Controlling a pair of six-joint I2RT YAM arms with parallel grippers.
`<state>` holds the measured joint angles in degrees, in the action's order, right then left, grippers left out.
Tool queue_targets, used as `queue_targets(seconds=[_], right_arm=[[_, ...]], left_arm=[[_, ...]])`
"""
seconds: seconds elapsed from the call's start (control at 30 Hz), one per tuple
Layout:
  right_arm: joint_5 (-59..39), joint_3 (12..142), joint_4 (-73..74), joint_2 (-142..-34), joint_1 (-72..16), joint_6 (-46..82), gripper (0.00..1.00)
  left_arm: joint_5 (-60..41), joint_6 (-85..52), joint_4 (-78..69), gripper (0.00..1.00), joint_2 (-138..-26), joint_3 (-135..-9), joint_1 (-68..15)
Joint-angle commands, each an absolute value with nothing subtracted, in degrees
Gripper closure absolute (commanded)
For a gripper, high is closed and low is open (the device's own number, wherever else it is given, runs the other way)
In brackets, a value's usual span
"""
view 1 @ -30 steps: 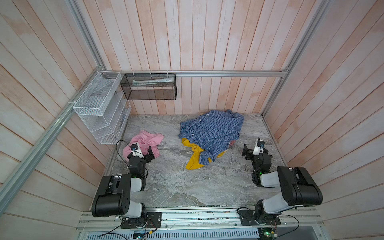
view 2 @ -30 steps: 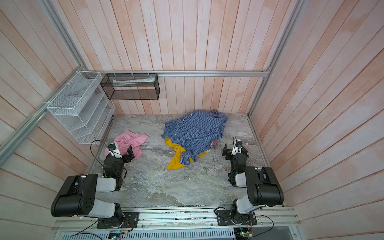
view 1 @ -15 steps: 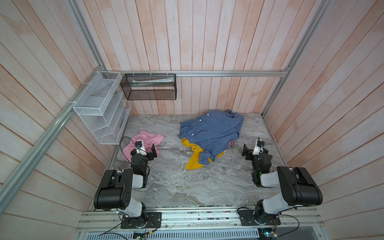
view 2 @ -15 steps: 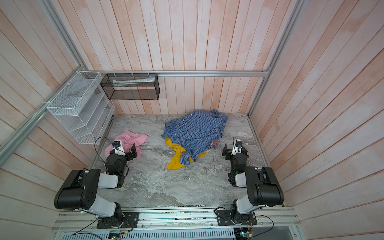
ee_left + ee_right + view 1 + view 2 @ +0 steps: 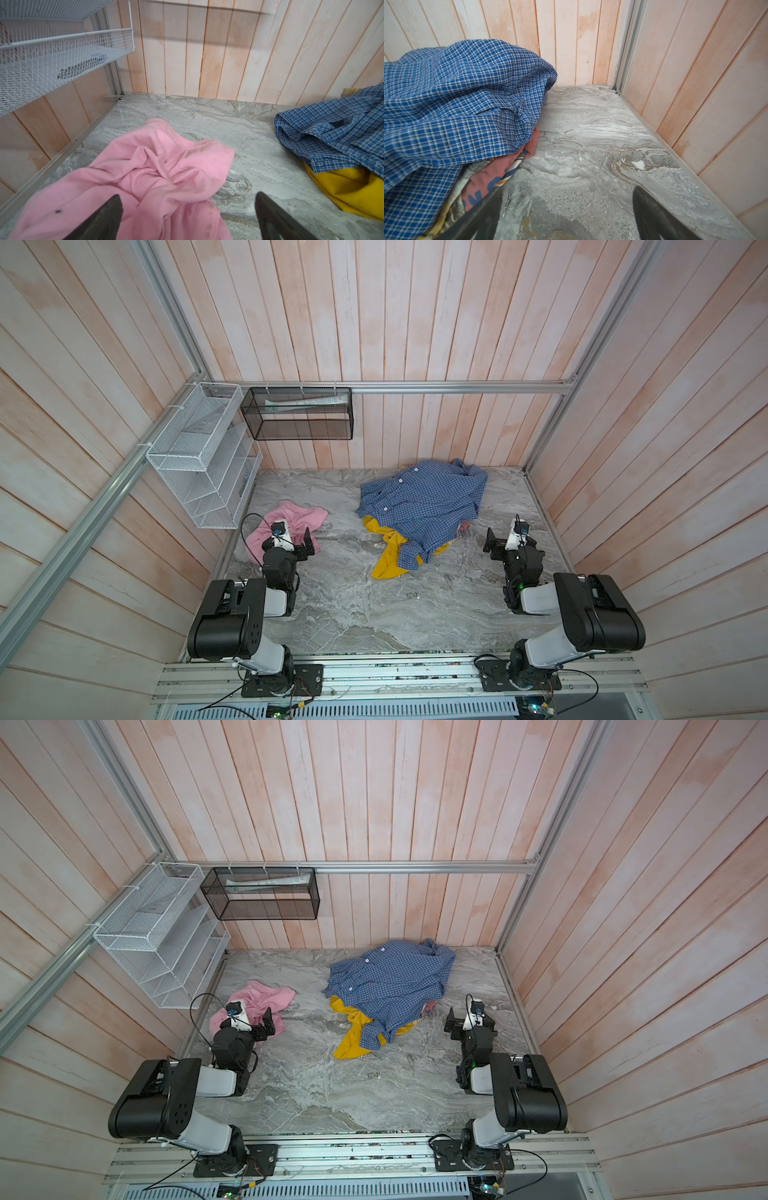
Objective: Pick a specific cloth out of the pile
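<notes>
Pink and crumpled, the cloth (image 5: 299,516) lies on the marble table (image 5: 353,605) below the white wire rack (image 5: 195,472), well apart from the pile (image 5: 415,531). The left gripper (image 5: 188,195) hangs over its near edge, jaws spread wide, gripping nothing. The right gripper (image 5: 566,191) gapes empty just beside the blue checked shirt (image 5: 432,493).

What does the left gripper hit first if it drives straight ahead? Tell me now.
Most likely the pink cloth, bunched directly ahead of the open left gripper. Behind it lie the table, then the back wall. How high the gripper rides is unclear.
</notes>
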<state>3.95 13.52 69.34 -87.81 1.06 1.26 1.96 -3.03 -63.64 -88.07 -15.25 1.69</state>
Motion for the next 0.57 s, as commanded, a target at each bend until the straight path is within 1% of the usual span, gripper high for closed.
queue_targets(seconds=[0.0, 0.53], right_arm=[[3.66, 14.06, 68.93, -87.10, 1.31, 1.25, 0.02], [3.63, 14.01, 69.04, -87.10, 1.32, 1.27, 0.02]], left_arm=[[2.70, -2.02, -63.69, 0.00, -88.20, -16.29, 1.24], [3.21, -1.88, -63.26, 0.00, -88.24, -16.60, 0.88]])
